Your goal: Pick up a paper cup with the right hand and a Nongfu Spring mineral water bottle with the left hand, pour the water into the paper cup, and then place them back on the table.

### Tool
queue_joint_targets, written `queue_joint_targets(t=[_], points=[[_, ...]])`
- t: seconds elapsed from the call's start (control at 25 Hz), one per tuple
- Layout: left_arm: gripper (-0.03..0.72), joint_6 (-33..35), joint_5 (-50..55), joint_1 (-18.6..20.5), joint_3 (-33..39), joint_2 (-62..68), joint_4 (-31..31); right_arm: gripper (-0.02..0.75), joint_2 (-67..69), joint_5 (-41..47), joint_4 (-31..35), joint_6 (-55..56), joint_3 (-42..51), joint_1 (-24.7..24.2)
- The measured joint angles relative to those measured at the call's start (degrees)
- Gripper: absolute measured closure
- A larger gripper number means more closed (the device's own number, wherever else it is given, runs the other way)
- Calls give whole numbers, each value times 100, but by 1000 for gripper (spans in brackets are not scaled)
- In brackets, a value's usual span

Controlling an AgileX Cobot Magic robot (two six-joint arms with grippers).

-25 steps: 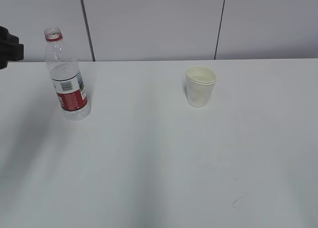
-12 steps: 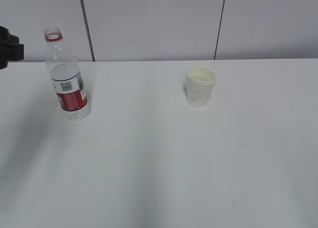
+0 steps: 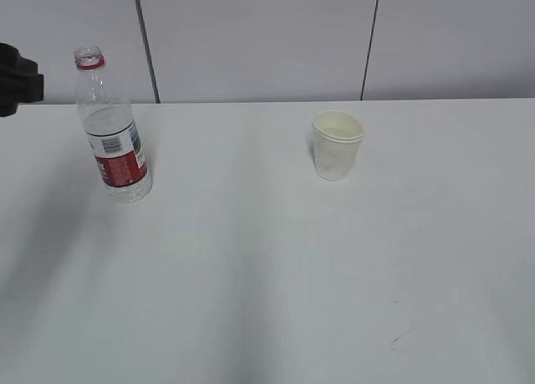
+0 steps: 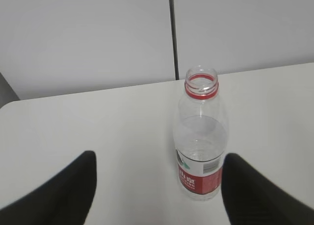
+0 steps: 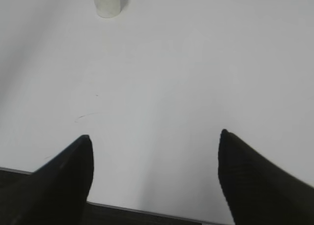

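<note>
Two pincers spread, bottle (image 3: 114, 133), cup (image 3: 337, 145) well apart

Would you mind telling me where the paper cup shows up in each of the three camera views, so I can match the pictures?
Exterior view: the paper cup stands upright right of centre on the table.
Left wrist view: not in the picture; only the mineral water bottle shows.
Right wrist view: only its lower part shows, at the top edge, left of centre.
Shared landmark: the small dark scratch on the tabletop, nearer the camera than the cup.
</note>
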Motion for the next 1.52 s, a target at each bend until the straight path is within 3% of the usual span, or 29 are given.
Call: queue_joint_targets(t=[0.64, 0.8, 1.2, 1.32, 1.52], points=[[200, 0, 313, 85, 0, -43, 0, 150, 0, 0, 0, 0, 0, 0], [200, 0, 847, 528, 0, -140, 0, 150, 0, 0, 0, 0, 0, 0], [200, 0, 1695, 2055, 8, -464, 0, 150, 0, 10, 0, 0, 0, 0], [200, 25, 1736, 2266, 8, -518, 0, 150, 0, 10, 0, 0, 0, 0], [200, 90, 1792, 2284, 8, -520, 0, 150, 0, 10, 0, 0, 0, 0]])
